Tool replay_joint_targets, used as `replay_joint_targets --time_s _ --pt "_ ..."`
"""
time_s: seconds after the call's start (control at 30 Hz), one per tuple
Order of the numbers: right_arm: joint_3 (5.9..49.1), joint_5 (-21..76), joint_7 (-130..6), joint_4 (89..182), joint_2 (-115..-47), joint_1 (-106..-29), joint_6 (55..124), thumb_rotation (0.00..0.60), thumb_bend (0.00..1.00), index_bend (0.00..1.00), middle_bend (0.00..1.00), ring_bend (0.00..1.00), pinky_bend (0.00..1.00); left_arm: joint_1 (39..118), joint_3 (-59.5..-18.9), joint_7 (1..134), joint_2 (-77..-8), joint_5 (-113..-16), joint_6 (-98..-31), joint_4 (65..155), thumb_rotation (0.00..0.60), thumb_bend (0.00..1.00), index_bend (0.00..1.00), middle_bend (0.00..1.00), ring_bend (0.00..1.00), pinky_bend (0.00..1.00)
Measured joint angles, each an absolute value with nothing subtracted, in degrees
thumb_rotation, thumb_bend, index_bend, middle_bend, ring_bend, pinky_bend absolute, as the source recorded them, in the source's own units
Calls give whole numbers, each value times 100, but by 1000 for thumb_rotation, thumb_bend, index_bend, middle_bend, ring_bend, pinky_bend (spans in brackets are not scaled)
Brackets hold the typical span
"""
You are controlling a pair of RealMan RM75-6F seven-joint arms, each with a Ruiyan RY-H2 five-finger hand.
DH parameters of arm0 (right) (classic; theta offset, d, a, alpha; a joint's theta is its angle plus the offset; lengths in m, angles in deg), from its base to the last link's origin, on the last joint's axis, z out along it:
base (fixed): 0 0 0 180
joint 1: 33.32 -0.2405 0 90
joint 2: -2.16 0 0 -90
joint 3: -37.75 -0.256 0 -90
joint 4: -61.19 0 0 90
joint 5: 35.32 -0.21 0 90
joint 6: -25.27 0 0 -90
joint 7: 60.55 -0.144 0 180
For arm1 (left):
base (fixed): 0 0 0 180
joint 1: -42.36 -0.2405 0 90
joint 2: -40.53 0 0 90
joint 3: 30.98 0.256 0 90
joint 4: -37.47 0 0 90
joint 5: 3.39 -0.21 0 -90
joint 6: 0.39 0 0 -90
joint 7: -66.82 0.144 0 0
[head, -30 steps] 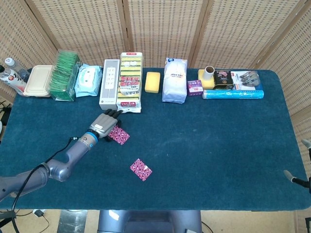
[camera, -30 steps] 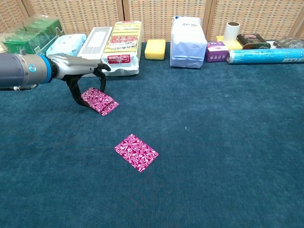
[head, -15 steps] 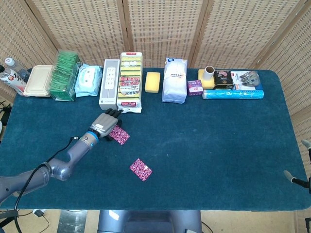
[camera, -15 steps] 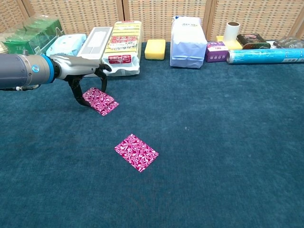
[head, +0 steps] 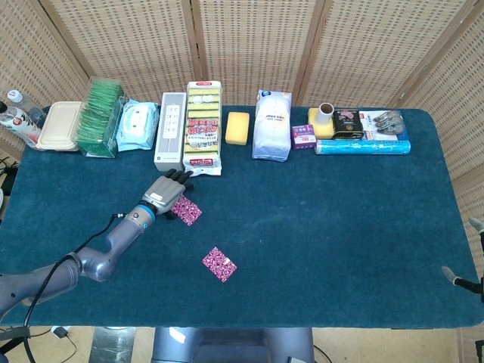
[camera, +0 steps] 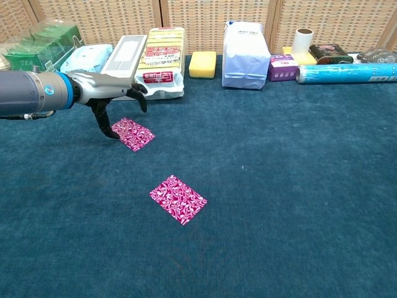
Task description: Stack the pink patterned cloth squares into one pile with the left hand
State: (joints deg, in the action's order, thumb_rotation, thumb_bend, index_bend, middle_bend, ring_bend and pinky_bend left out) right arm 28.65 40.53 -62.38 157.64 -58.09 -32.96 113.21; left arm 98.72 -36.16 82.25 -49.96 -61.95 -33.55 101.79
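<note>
Presently left hand [camera: 115, 99] spread, fingertip touching upper pink cloth [camera: 134, 133]; second cloth [camera: 177, 198] at its 5 o'clock; labels unreadable

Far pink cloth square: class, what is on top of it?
Only the left robot hand, fingertips at the far cloth square's left corner. That corner is partly covered, so the contact isn't clear.

Colours: magenta cloths on dark teal table

Two cloth squares [camera: 132, 133] [camera: 177, 198], magenta-pink with white swirl pattern; table cover [camera: 298, 186] dark teal; left hand [camera: 111, 99] grey with black fingers, blue wrist band; sponge [camera: 202, 64] yellow; bag [camera: 245, 56] white.
</note>
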Motion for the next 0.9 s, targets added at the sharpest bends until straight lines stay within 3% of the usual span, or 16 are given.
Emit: replay_joint_targets --time_s 0.17,0.63,0.9 --pt "2862 4056 -6261 15772 -5798 -3285 11334 600 40 137 54 0 0 9862 -3648 8184 -4963 -6174 -3388 10274 600 197 88 0 0 31" --pt "2865 4090 -6398 15792 -5739 -3253 11345 600 41 136 54 0 0 9642 -3755 7922 -4123 -6372 -3766 11478 600 195 71 0 0 31" --pt "2869 4065 -6420 15784 -5728 -3271 11276 600 41 137 54 0 0 9504 -3499 7912 -3768 -6853 -3846 12370 600 194 71 0 0 31"
